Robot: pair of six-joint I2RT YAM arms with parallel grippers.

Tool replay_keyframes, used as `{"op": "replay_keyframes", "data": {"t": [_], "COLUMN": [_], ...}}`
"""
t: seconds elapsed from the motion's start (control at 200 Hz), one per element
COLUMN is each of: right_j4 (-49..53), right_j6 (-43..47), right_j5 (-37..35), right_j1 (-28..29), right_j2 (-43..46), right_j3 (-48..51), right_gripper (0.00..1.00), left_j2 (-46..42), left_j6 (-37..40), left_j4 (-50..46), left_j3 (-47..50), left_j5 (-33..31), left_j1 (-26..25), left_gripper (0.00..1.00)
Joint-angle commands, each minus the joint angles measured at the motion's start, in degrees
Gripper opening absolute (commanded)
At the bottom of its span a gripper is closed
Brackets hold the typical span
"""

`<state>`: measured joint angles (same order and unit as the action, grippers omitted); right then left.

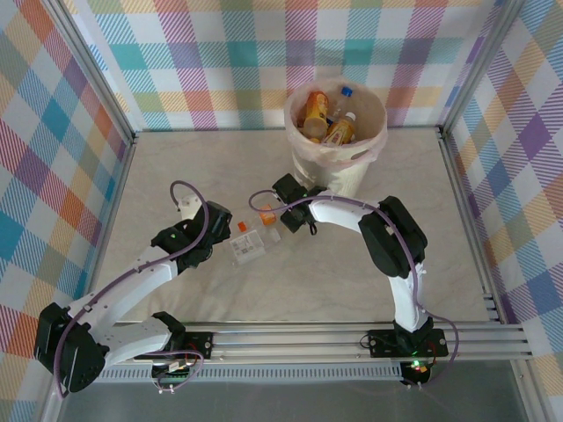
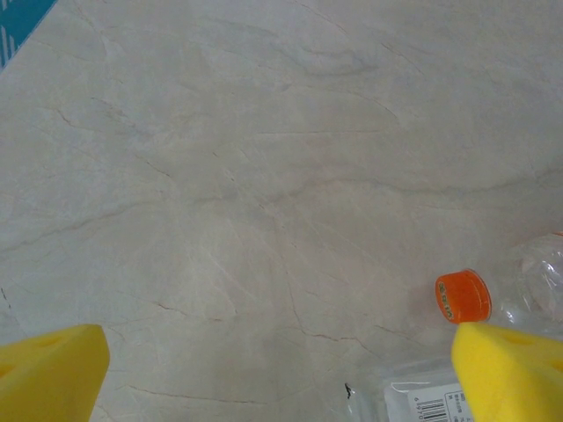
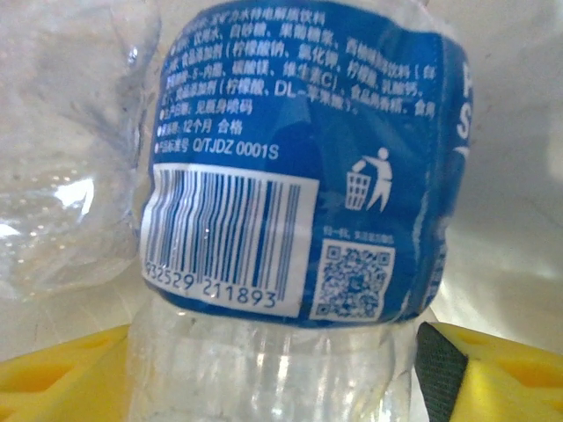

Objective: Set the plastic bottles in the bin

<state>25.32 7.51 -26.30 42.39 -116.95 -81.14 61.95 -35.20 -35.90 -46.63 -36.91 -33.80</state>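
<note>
The cream bin [image 1: 352, 172] with its pinkish liner stands at the back and holds several orange-labelled plastic bottles [image 1: 339, 130]. A clear crushed bottle with a white label [image 1: 249, 246] and another with an orange cap [image 1: 242, 226] lie on the table between the arms. My left gripper [image 1: 220, 221] [image 2: 277, 378] hangs open just left of them, with the orange cap [image 2: 463, 295] by its right finger [image 2: 506, 374] and bare table between the fingers. A blue-labelled clear bottle [image 3: 299, 158] sits with my right gripper [image 1: 281, 220] [image 3: 281, 387] closing on its clear lower body, low beside the bin.
One crumpled clear bottle [image 3: 62, 158] lies just left of the blue-labelled one. Checked walls on metal posts [image 1: 132, 136] close in the marble table [image 1: 352, 281]. A metal rail [image 1: 334, 338] with the arm bases runs along the near edge.
</note>
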Motion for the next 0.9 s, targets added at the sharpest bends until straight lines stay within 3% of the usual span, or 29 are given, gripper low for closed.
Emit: {"op": "replay_keyframes", "data": {"t": [0.0,0.51,0.895], "right_j4": [1.2,3.45,11.54], "right_j6": [-2.32,-9.4,-15.62], "right_j5": [1.17,1.52,6.31], "right_j1": [-0.2,-0.21,0.8], "right_j2": [0.64,8.77,25.61], "right_j3": [1.55,7.92,11.95], "right_gripper": [0.76,0.5,0.31], "left_j2": [-1.47,-2.56,-2.5], "left_j6": [-0.75,-1.01,-1.43], "left_j4": [-0.6,-0.4,0.04], "left_j3": [0.76,1.04,1.01], "left_j5": [0.23,0.79,1.09], "left_j1": [0.93,1.02,1.11], "left_gripper": [1.0,1.0,1.0]}}
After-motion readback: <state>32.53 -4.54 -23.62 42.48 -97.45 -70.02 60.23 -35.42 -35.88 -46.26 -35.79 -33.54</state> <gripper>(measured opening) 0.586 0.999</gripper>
